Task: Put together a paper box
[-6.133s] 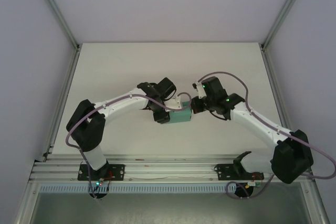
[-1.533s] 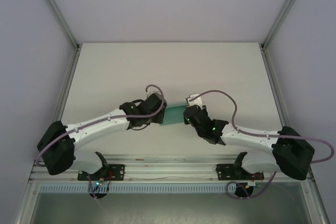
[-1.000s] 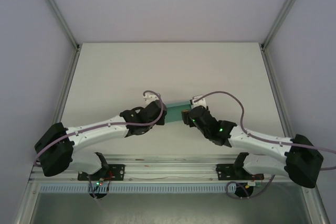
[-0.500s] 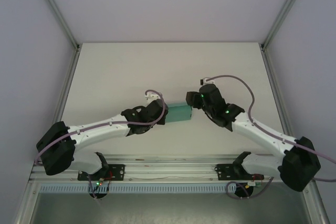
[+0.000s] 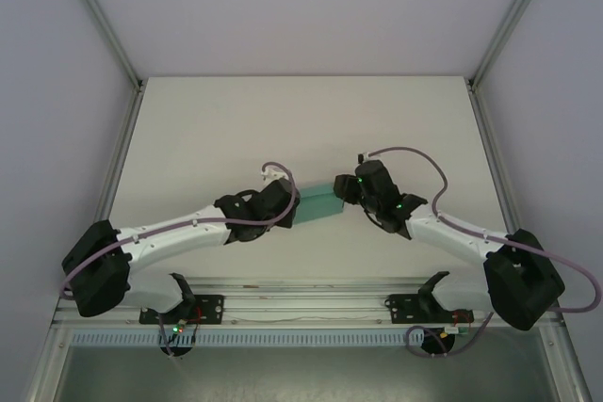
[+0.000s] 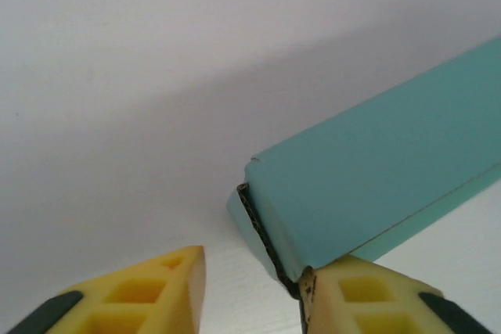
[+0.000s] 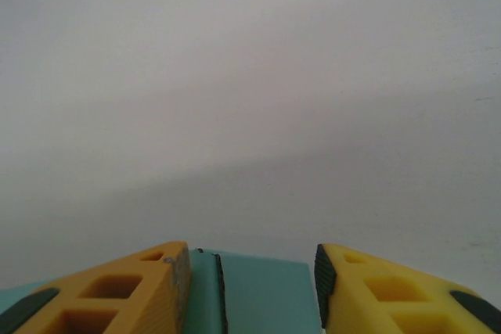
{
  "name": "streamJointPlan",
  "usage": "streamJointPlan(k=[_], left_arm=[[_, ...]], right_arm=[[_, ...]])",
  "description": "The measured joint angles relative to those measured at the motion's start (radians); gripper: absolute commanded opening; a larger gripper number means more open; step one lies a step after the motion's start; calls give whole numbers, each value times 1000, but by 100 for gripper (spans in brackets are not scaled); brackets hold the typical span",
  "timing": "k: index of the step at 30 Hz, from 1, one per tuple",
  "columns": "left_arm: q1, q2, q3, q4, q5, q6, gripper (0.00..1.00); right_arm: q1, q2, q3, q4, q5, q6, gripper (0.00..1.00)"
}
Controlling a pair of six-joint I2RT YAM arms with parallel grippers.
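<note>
Left gripper (image 6: 250, 271) stands spread, as I read it from its wrist camera: the two yellow fingers (image 6: 168, 287) are well apart, with bare table showing in the gap. One corner of the paper box (image 6: 376, 185) meets the tip of the finger on the right of that view, and nothing sits between the two. The box is folded into a long teal block, and a dark seam shows at its near end.

From above, I see the box (image 5: 318, 202) near the middle of the white table (image 5: 236, 129), between the two tools, with the left gripper (image 5: 283, 202) at one end and the right gripper (image 5: 350, 185) at the other.

On the right wrist camera, the right gripper (image 7: 250, 260) straddles the box (image 7: 258, 295), which nearly fills the gap. I cannot tell whether the pads press on it.
</note>
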State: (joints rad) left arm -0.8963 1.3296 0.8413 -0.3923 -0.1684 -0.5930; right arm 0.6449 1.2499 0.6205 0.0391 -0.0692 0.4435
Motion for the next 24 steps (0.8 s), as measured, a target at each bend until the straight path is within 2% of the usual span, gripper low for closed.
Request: streamJointPlan(k=[9, 16, 21, 24], left_arm=[[-1, -59, 2, -137, 46, 94, 100], [18, -109, 52, -165, 121, 68, 100], [141, -109, 67, -100, 199, -2, 100], [189, -92, 55, -57, 237, -23, 94]], right_arm=[[0, 0, -31, 61, -11, 9, 43], [10, -8, -83, 144, -3, 5, 41], [19, -8, -88, 159, 6, -3, 39], [22, -8, -89, 162, 14, -7, 38]])
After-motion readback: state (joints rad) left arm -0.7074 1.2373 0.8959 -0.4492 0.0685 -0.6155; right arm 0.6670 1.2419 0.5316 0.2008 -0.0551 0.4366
